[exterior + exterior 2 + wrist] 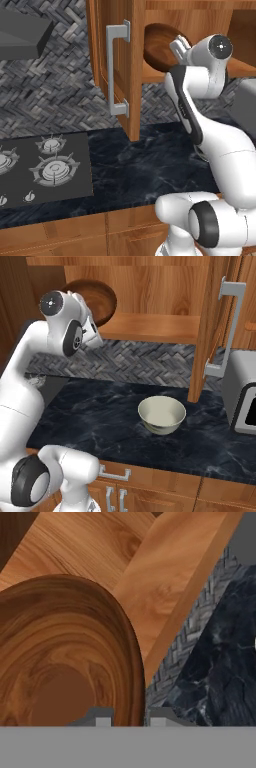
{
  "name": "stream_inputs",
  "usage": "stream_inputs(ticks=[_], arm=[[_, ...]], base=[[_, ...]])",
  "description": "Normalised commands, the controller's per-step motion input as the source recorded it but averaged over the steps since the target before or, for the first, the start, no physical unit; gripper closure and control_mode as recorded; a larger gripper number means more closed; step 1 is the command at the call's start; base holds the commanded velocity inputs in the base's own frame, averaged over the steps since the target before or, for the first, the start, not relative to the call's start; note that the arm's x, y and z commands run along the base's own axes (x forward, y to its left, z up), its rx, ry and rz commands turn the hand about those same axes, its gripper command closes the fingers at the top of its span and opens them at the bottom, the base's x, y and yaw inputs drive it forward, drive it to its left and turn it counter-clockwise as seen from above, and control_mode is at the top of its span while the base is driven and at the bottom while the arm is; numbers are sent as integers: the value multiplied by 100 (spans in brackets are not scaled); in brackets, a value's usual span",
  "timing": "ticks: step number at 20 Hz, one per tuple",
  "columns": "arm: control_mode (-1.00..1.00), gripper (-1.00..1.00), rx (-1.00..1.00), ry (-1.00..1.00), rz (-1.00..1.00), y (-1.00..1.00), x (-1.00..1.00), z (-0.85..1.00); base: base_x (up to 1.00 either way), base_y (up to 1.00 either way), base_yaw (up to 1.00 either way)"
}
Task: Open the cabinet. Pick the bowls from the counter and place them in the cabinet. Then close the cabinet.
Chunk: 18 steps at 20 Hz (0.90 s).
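The cabinet (pixel 150 326) stands open, its door (pixel 120 65) swung out toward me. My gripper (pixel 131 719) is shut on the rim of the dark wooden bowl (pixel 65 662), one finger inside the rim and one outside. The bowl (pixel 159 47) hangs tipped on its edge in the cabinet's opening, just above the left end of the shelf (pixel 97 301). The gripper (pixel 176 46) (pixel 96 326) reaches up to it from the right of the door. The cream bowl (pixel 161 415) sits upright on the black marble counter (pixel 100 416) below the shelf, apart from the arm.
A gas hob (pixel 45 167) lies at the counter's left under a grey hood (pixel 22 32). A grey appliance (pixel 242 396) stands at the right, beside the open right door (pixel 212 326) with its bar handle (pixel 226 326). Wooden drawers (pixel 150 486) run below the counter.
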Motion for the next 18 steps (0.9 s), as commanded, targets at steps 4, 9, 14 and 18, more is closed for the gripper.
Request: stream_inputs(ticks=[4,9,14,18], arm=[[-100,100,0,0,0,1,21,0],[-100,100,0,1,0,0,20,-2],[-100,100,0,5,0,0,30,-12],[-100,100,0,2,0,0,33,-1]], base=[[0,0,0],[0,0,0],[0,0,0],[0,0,0]])
